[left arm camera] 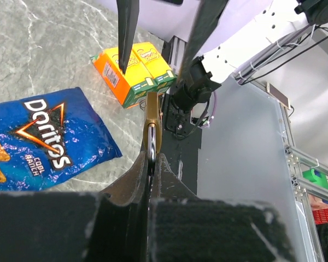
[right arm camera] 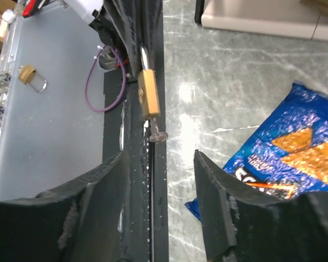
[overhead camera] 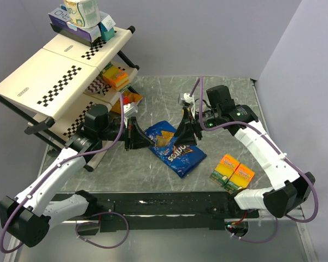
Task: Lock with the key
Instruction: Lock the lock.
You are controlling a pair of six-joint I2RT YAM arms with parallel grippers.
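1 brass padlock [left arm camera: 153,117], key [right arm camera: 157,135] in its base, clamped in left end effector [left arm camera: 151,164]. Right end effector [right arm camera: 159,158] jaws apart, empty.

A blue foil chip bag [overhead camera: 174,146] lies at the centre of the grey marbled table [overhead camera: 235,98], orange cardboard cartons [overhead camera: 233,172] toward its right edge.

The blue chip bag [left arm camera: 44,142] reads "Doritos" in white letters, with "Cool Ranch" in smaller print beneath the logo. The orange boxes [left arm camera: 110,87] carry a barcode and print too blurred to read.
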